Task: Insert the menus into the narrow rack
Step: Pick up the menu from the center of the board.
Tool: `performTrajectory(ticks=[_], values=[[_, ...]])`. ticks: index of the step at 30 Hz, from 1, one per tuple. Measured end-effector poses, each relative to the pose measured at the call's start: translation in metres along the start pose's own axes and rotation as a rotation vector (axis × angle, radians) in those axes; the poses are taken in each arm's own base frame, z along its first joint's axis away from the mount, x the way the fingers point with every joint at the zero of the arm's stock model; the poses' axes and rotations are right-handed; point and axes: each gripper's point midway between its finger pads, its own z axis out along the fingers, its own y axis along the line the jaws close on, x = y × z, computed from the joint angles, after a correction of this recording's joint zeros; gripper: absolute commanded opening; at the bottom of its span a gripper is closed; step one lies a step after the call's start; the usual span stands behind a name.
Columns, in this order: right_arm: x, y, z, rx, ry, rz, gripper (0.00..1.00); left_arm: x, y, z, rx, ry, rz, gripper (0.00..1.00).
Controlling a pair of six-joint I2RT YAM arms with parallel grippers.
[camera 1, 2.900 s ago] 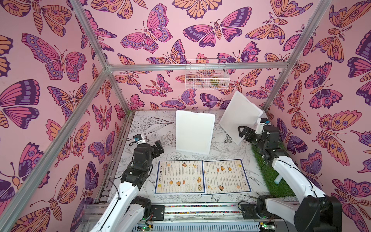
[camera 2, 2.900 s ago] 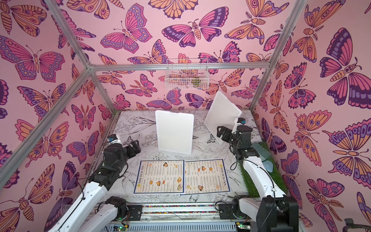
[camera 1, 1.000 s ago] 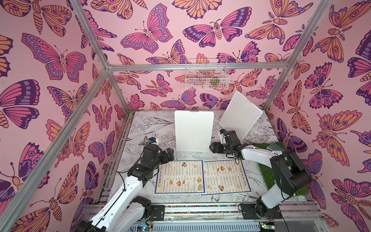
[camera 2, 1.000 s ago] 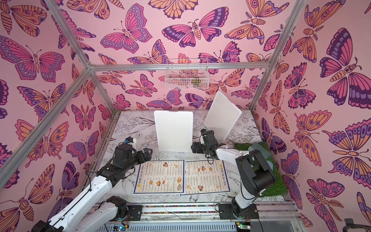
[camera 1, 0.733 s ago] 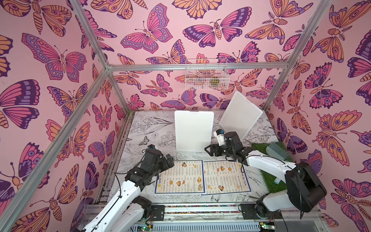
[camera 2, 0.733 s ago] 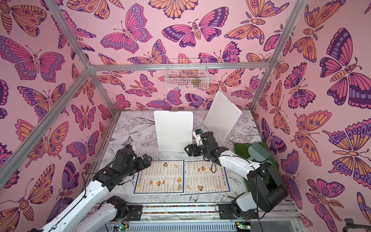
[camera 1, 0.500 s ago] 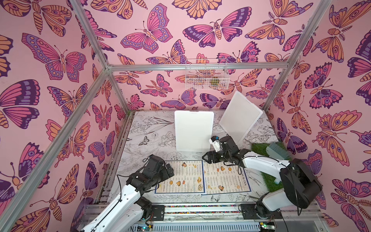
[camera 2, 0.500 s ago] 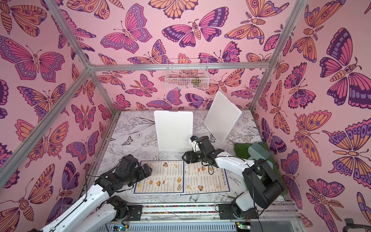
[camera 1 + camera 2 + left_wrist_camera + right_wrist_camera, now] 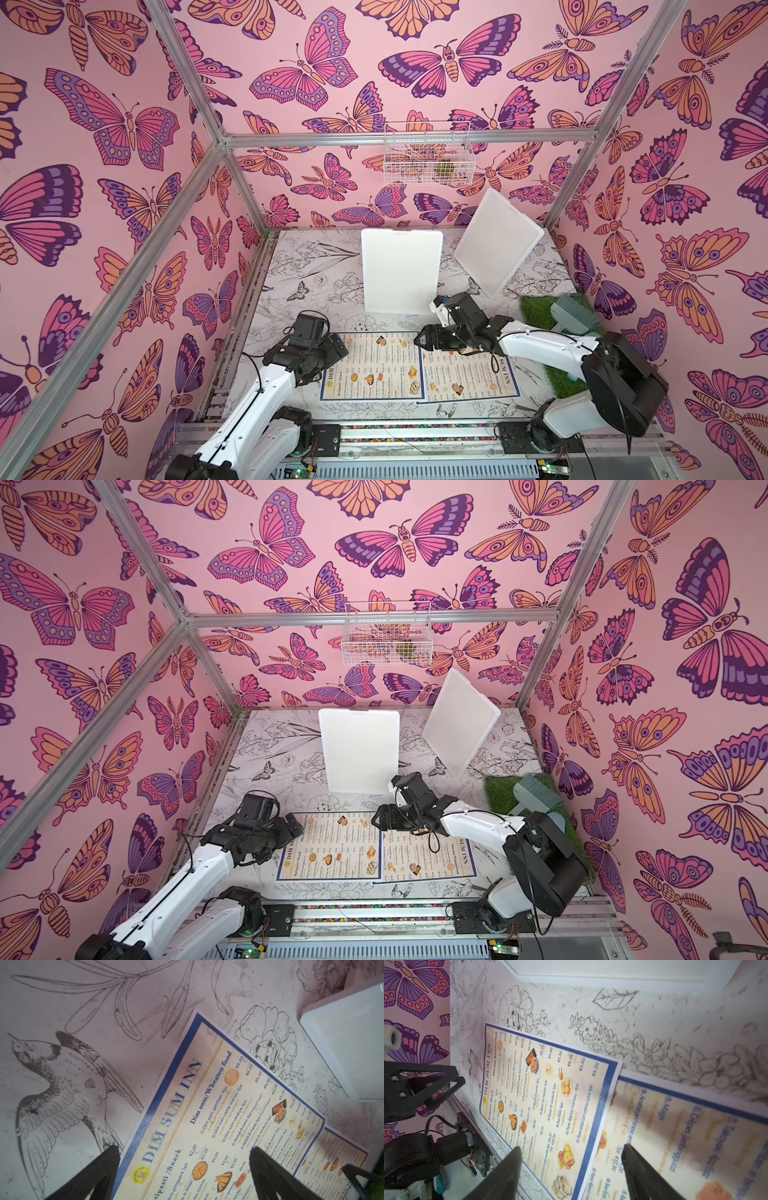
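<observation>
The menus (image 9: pixel 372 368) lie flat and face up on the table (image 9: pixel 316 274), side by side near its front edge. The left-hand sheet's inner edge appears to lap onto the right-hand sheet (image 9: pixel 465 374). Neither sheet is lifted or gripped.

The left gripper (image 9: pixel 184 1150) sits low over the headed end of the left-hand sheet. Its fingers are spread wide, one over bare table and one over the print. The right gripper (image 9: pixel 572 1148) is at the far end of the seam between the sheets, fingers apart, one to each side of it, with nothing between them. Whether either gripper touches the paper cannot be told.

Further back, an upright white board (image 9: pixel 401 270) and a tilted white board (image 9: pixel 496 241) stand on the table. The wire rack (image 9: pixel 428 153) hangs on the back wall, well apart from the menus, and no menu shows in it.

Status, as judged: pickup stage only, and both insertions remain. A thin sheet lying flat will likely need an edge raised before a grip can hold it.
</observation>
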Motion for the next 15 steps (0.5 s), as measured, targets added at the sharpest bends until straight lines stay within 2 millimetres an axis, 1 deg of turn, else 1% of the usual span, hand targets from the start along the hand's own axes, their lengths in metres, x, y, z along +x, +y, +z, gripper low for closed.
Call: performTrajectory(ticks=[3,9,15], values=[[0.007,0.002,0.001,0.0,0.017,0.053,0.75,-0.003,-0.001,0.004,0.01,0.015,0.001,0.96],[0.012,0.001,0.003,0.001,0.032,0.119,0.74,-0.003,-0.002,0.011,0.019,0.044,0.0,0.94],[0.019,-0.004,0.013,0.004,0.068,0.157,0.73,-0.002,-0.002,0.017,0.013,0.061,0.005,0.94]])
